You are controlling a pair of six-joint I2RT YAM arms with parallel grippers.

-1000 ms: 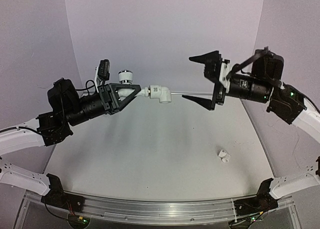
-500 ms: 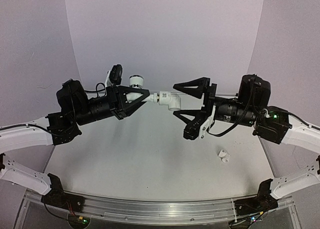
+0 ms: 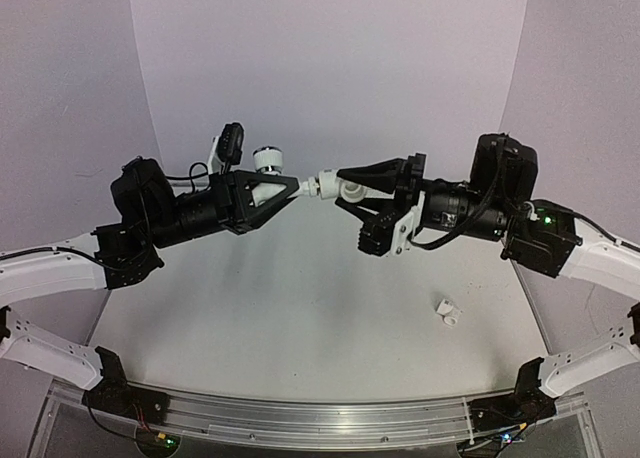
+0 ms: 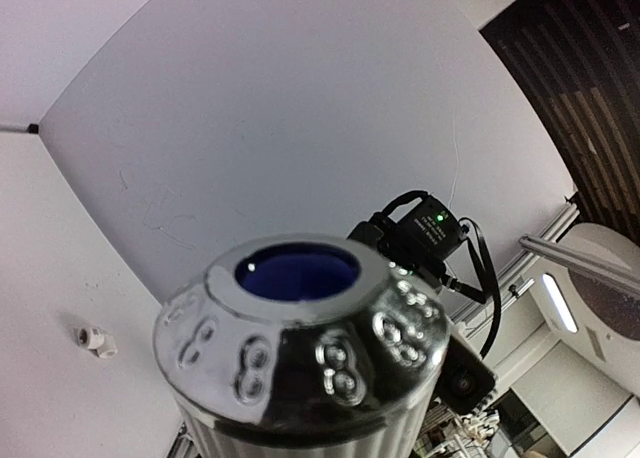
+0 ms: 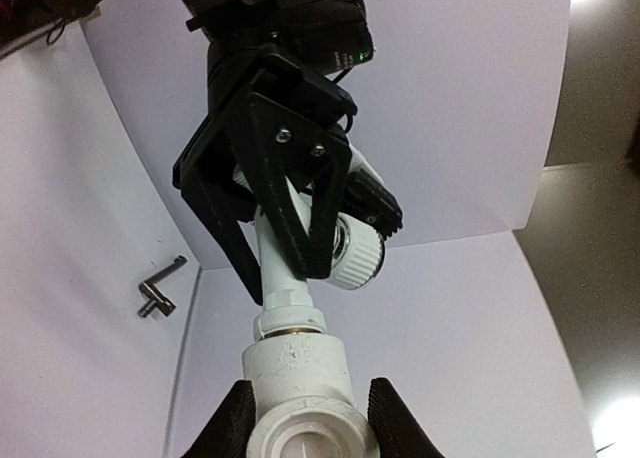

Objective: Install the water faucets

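In mid-air, my left gripper is shut on a white water faucet with a ribbed round knob pointing up. A white elbow fitting sits on the faucet's threaded end. My right gripper is shut on that fitting from the right. In the right wrist view, black fingers press both sides of the fitting, with the faucet's knob and the left gripper beyond. The chrome, blue-capped knob fills the left wrist view and hides the left fingers. A second small white fitting lies on the table.
A dark metal crank-shaped bar shows at the left of the right wrist view. The loose small fitting lies at the table's right side, below the right arm. The table has white walls at the back and sides.
My right gripper swung left from open in the air to the elbow fitting and shut on it. The left gripper moved slightly right with the faucet, then held still.
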